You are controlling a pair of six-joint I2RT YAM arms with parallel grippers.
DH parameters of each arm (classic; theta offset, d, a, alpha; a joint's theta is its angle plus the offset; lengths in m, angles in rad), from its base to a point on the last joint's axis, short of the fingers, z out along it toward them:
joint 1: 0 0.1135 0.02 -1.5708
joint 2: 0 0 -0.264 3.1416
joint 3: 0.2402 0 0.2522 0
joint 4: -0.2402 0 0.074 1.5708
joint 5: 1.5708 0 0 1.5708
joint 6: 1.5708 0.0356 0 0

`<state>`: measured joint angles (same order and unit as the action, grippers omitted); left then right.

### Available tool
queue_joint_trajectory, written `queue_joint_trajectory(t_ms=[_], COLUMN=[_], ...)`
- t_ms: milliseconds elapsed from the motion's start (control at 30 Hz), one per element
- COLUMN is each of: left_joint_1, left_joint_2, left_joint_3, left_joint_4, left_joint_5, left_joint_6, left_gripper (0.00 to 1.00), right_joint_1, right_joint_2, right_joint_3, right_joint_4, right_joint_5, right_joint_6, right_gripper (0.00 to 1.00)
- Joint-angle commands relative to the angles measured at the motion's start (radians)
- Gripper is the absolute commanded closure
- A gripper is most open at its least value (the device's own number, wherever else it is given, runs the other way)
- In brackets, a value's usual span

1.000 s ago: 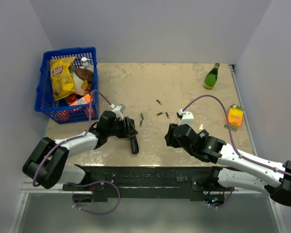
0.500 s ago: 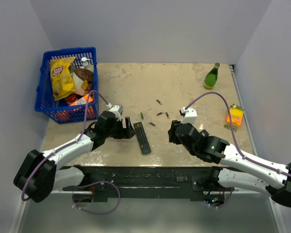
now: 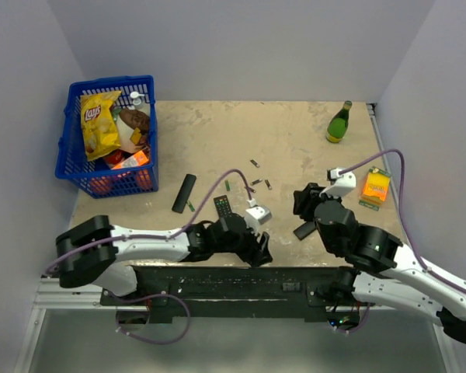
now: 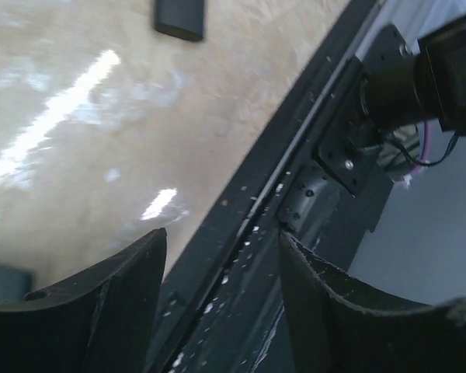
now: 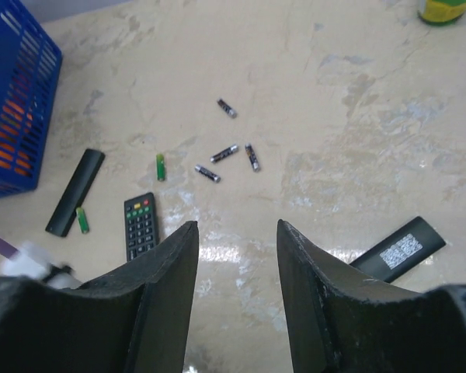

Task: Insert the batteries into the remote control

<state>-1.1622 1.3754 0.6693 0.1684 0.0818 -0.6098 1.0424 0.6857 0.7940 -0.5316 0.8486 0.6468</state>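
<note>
remote control [image 5: 75,192]: slim black bar lying flat on the table [image 5: 334,93], just right of the blue basket [image 5: 31,93]
green cell [image 5: 82,220]: by that bar's near end, possibly touching it; too small to say
batteries [image 5: 224,153]: dark cells lying loose, farther right of the basket, well apart from the bar
buttoned remote [image 5: 140,221]: face up, right of the basket, between bar and batteries
left gripper [image 4: 221,241]: released, empty, over the black rail [image 4: 295,155], well right of the basket
right gripper [image 5: 234,229]: released, holding nothing, above the table, right of the basket
</note>
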Motion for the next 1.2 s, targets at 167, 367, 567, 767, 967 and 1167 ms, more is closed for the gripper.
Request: queue_joint_trajectory(t_ms=[167,367,567,767,967,1167], left_joint_1=[-0.223,-0.260,-0.275,-0.303,-0.317,-0.318], left_joint_2=[0.292,0.366,0.404,0.415,0.422,0.439], left_joint_3=[0.174,0.181,0.187,0.187,0.187,0.190], left_joint_4=[0.220,0.284,0.276,0.255,0.249,0.234], left_joint_5=[-0.042,-0.040,-0.043,-0.071,-0.073,-0.079], left_joint_6=[0.125,0.223,0.289,0.341,0.370,0.384], left_gripper=[0.49,0.57,0.60,0.59,0.57,0.57], right_joint_1=[0.002,0.002,0.002,0.002,0.002,0.002], right_joint_2=[-0.129,-0.193,-0.221,-0.230,-0.238,-0.245], right_joint_3=[0.048,0.053,0.063,0.053,0.047,0.045], right_joint_4=[-0.015,-0.036,-0.048,-0.048,-0.044,-0.044], right_joint_5=[0.164,0.185,0.202,0.204,0.201,0.199], right_joint_6=[-0.030,-0.022,-0.029,-0.027,-0.030,-0.029], right_gripper=[0.51,0.51,0.51,0.51,0.51,0.51])
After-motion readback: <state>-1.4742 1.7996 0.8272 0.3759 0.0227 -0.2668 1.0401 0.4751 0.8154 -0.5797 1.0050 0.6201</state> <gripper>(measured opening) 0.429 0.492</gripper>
